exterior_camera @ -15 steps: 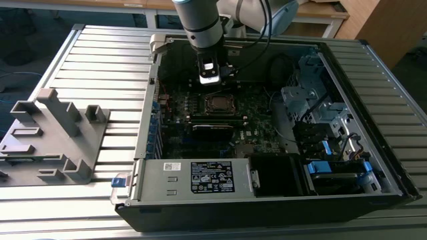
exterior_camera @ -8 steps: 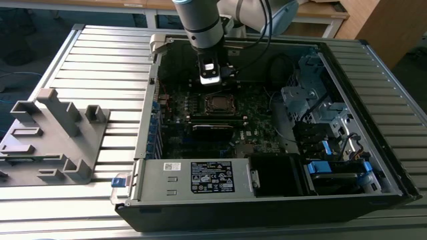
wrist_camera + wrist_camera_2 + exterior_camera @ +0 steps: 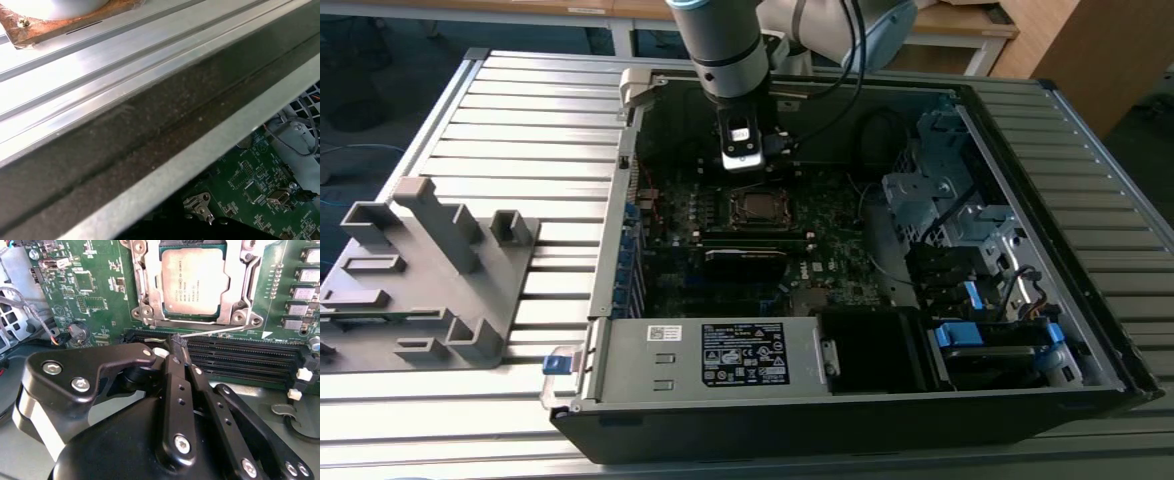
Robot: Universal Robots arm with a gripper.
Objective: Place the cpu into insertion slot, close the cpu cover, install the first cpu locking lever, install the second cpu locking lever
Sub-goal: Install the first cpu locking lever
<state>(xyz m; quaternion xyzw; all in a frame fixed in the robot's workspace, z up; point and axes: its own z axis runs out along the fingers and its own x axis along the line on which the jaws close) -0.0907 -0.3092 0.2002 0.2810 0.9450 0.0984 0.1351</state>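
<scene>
The cpu (image 3: 195, 282), a silver-grey square chip, lies flat in the insertion slot (image 3: 754, 207) on the green motherboard. The cpu cover (image 3: 241, 290), a silvery frame, lies down around the chip. A thin wire locking lever (image 3: 220, 330) runs along the socket's edge nearest the memory slots. My gripper (image 3: 179, 342) is shut, and its black fingertips meet at this lever's free end. Whether they pinch the wire or only touch it is unclear. In the exterior view the gripper (image 3: 744, 158) hangs inside the open case, just behind the socket.
Long black memory slots (image 3: 240, 357) lie beside the socket. The labelled power-supply box (image 3: 720, 355) sits at the case front, and drive bays (image 3: 961, 220) are at the exterior view's right. A grey fixture (image 3: 427, 270) stands on the slatted table. The case wall (image 3: 165, 150) is close to the wrist.
</scene>
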